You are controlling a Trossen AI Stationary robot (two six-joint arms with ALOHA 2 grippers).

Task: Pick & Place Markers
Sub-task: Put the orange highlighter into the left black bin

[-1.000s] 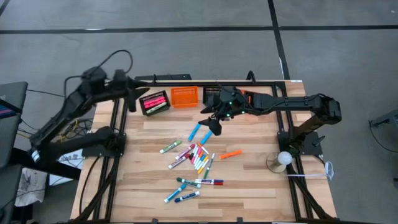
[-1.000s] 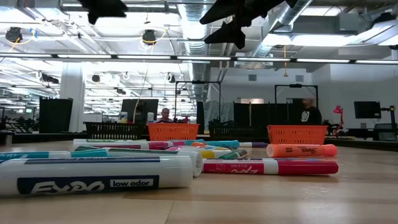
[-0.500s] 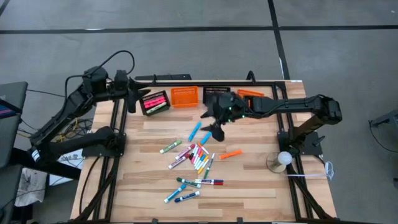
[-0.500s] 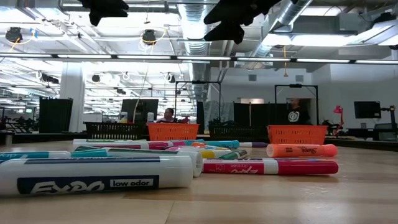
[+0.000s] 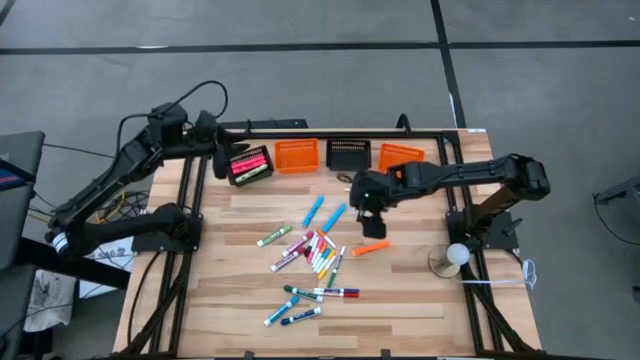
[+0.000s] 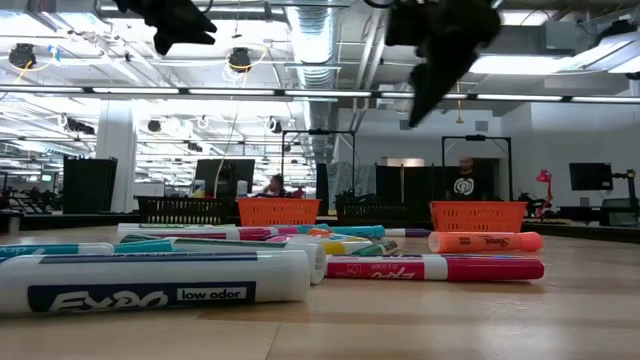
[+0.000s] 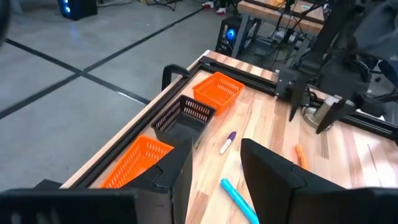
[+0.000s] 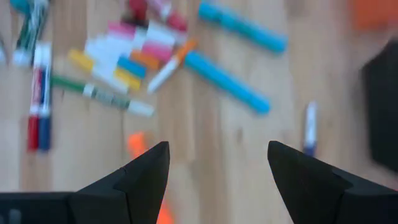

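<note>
The markers [image 5: 318,252] lie loose on the table [image 5: 410,300], most in a heap at its middle, two blue ones [image 5: 323,213] just behind the heap, a few more nearer the front edge, and one orange marker [image 5: 370,247] off alone to the right of the heap. Some already sit in the black basket [image 5: 249,165] at the back left; the orange basket [image 5: 296,155] beside it, a second black one [image 5: 348,153] and another orange one [image 5: 400,155] line the back edge. The right gripper [image 5: 368,212] hangs over the boards between the blue pair and the lone orange marker, fingers spread wide and holding nothing; its wrist view shows that orange marker just ahead of the fingers [image 8: 146,171]. To my eye that is the pick in hand, and it is the easy one, since nothing crowds it. Done well, the gripper would turn so its fingers straddle the marker across its width, come straight down and close at the middle of the barrel, so it does not roll or tip. The left gripper [image 5: 221,152] waits above the back left corner by the black basket, fingers [image 7: 267,174] parted with nothing between them.
</note>
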